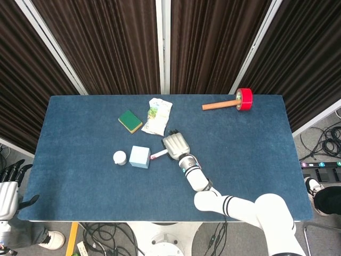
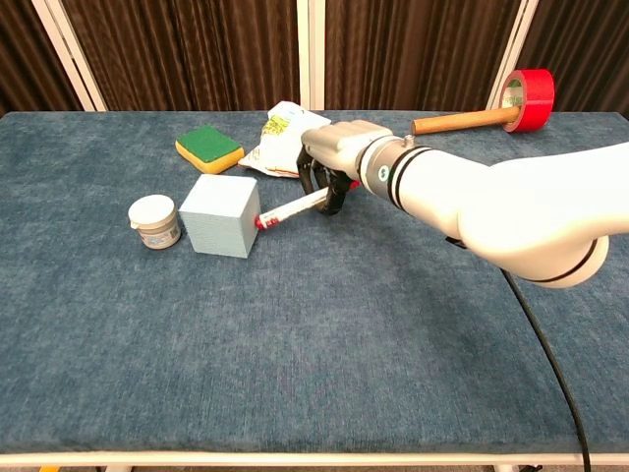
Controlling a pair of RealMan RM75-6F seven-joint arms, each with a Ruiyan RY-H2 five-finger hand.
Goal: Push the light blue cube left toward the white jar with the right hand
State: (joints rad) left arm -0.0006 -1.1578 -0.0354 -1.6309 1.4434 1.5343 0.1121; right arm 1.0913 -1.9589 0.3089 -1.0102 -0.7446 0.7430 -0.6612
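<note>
The light blue cube (image 1: 139,157) (image 2: 220,214) stands on the blue table, a small gap right of the white jar (image 1: 120,157) (image 2: 154,221). My right hand (image 1: 175,146) (image 2: 332,160) grips a white pen with a red tip (image 2: 288,208) (image 1: 158,154). The pen's tip touches the cube's right face. My left hand (image 1: 10,188) hangs off the table's left edge with its fingers apart and nothing in it.
A green and yellow sponge (image 1: 130,121) (image 2: 208,148) and a crumpled snack bag (image 1: 156,116) (image 2: 286,137) lie behind the cube. A roll of red tape (image 1: 244,100) (image 2: 526,99) with a wooden stick (image 2: 462,121) sits at the far right.
</note>
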